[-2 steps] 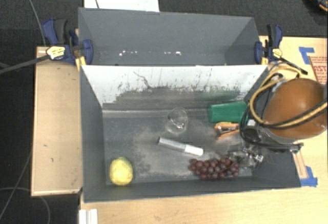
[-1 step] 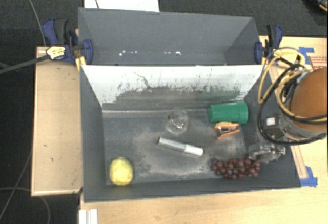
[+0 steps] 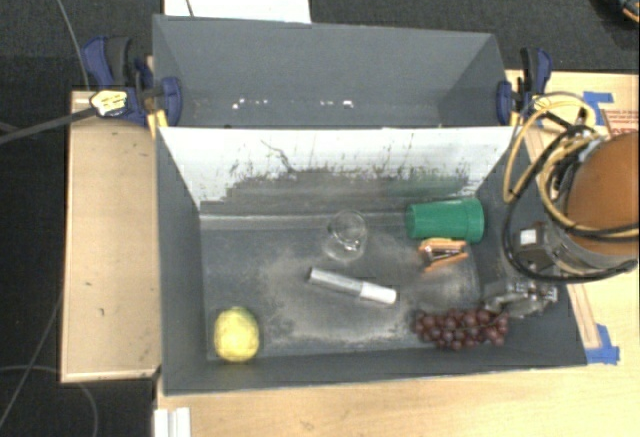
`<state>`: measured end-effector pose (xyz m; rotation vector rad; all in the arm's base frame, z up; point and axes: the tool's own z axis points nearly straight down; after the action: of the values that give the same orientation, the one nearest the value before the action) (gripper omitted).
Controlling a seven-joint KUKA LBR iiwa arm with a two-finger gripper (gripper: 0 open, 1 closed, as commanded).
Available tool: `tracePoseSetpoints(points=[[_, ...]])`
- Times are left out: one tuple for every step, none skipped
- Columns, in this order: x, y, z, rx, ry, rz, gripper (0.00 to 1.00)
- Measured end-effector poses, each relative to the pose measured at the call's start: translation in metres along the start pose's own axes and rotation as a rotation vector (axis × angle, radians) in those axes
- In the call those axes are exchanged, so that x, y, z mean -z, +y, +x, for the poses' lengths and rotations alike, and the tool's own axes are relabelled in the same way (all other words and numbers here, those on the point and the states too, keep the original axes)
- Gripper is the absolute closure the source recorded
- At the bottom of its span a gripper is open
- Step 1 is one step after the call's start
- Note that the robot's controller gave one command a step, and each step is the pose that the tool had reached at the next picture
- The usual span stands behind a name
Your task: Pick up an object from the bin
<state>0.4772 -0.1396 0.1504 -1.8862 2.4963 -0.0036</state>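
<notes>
My end effector (image 3: 520, 299) sits by the bin's (image 3: 180, 255) right wall, just beside the dark grapes (image 3: 460, 327) in the lower-right corner; I cannot tell whether it is apart or together, so I'd centre on the bunch before closing.

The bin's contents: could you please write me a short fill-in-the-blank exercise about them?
The ___ ball lies in the near left corner of the bin.
The green cup lies on its ___, just above an orange clip.
The grapes lie near the bin's ___ wall, beside the end effector.
Missing words: yellow; side; right.
</notes>
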Motion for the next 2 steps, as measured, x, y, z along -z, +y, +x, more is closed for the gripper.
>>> tracePoseSetpoints(points=[[-0.061, 0.004, -0.013, 0.120, -0.003, 0.001, 1.00], [-0.047, 0.003, -0.007, 0.477, -0.001, 0.009, 1.00]])
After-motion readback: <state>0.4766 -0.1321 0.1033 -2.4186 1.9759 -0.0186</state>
